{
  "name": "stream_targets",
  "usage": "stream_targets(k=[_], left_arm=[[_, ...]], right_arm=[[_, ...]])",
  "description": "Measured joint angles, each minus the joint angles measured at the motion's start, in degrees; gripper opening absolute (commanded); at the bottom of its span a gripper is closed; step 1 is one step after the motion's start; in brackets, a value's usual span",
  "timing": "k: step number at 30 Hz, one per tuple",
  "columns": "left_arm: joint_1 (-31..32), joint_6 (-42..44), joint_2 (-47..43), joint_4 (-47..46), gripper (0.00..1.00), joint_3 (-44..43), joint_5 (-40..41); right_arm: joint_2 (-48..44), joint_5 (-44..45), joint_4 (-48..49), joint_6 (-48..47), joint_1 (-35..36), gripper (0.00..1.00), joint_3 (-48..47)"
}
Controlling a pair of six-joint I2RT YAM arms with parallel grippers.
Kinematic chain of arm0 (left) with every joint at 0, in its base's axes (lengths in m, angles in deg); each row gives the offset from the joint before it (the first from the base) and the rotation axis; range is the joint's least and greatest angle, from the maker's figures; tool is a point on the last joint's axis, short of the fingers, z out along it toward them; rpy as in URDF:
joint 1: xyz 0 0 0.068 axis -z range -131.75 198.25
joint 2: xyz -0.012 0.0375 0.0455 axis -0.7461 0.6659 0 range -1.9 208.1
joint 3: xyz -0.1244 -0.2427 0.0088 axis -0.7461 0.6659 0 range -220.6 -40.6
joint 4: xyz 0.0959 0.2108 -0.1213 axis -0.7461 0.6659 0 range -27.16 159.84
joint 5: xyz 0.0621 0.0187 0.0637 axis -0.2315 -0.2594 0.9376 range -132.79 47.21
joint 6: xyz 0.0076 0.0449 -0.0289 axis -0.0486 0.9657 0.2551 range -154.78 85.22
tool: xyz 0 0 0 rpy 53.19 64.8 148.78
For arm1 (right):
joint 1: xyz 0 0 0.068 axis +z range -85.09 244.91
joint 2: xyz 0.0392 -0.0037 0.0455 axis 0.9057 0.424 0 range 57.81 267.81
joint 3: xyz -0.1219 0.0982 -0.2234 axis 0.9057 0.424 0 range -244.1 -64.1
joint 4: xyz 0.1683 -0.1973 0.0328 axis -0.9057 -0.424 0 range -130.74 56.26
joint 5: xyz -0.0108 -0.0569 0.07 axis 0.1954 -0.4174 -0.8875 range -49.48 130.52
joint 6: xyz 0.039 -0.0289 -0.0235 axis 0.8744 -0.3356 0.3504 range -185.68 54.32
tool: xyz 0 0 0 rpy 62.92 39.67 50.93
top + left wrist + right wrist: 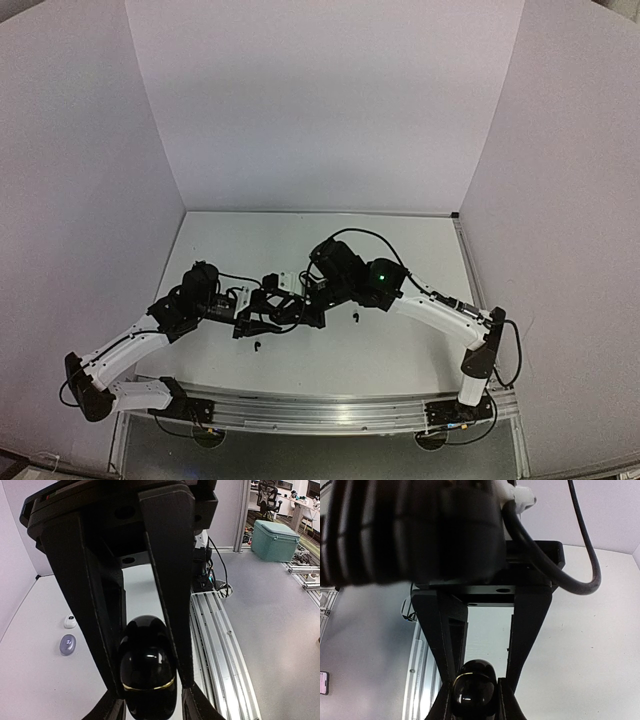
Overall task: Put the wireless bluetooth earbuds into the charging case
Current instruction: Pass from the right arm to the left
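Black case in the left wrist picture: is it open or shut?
Shut. The black case shows only a thin gold seam with no gap, and it is held by the left gripper.

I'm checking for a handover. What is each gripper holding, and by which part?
The left gripper and the right gripper each pinch a glossy black charging case, apparently the same one, with fingers on its opposite sides near the gold seam.
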Motion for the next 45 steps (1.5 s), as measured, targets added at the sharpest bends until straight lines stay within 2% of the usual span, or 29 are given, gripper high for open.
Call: stream_targets(k=[7, 12, 19, 28, 33, 37, 38, 39, 40, 41, 45], left_arm=[[0.00, 0.30, 0.02, 0.09, 0.31, 0.00, -0.21], [0.02, -0.64, 0.02, -0.53, 0.36, 0.00, -1.32], [-0.01, -1.92, 0.04, -0.82, 0.36, 0.02, -1.68], [-0.50, -3.76, 0.04, -1.61, 0.22, 0.59, -1.28], [-0.51, -4.88, 0.00, -1.93, 0.02, 0.99, -0.49], [-0.50, -5.82, -0.14, -2.05, 0.00, 1.13, 0.01], [-0.50, -6.00, -0.26, -2.17, 0.00, 1.29, 0.12], [-0.50, -6.32, -0.42, -2.23, 0.00, 1.43, 0.27], [-0.50, -6.68, -0.62, -2.41, 0.00, 1.69, 0.47], [-0.50, -6.91, -0.78, -2.53, 0.00, 1.90, 0.59], [-0.38, -8.84, -1.58, -3.63, 0.00, 2.96, 1.15]], right_arm=[[0.15, 0.01, -0.32, 0.29, 0.10, 0.00, -0.63], [0.28, 0.11, -0.44, 0.29, 0.11, 0.00, -1.41], [0.65, 0.22, -0.48, 0.04, 0.11, 0.00, -1.87], [2.58, -1.18, -1.57, -0.17, 0.11, 0.00, -4.37], [2.82, -1.19, -1.77, 0.24, 0.07, 0.00, -4.39], [2.91, -1.27, -1.70, 0.37, -0.02, 0.00, -4.39], [2.95, -1.27, -1.66, 0.47, -0.02, 0.03, -4.39], [3.04, -1.27, -1.63, 0.62, -0.02, 0.09, -4.39], [3.09, -1.27, -1.53, 0.77, -0.02, 0.20, -4.39], [3.15, -1.29, -1.47, 0.92, -0.02, 0.27, -4.39], [3.61, -1.03, -0.85, 1.86, -0.02, 0.48, -4.57]])
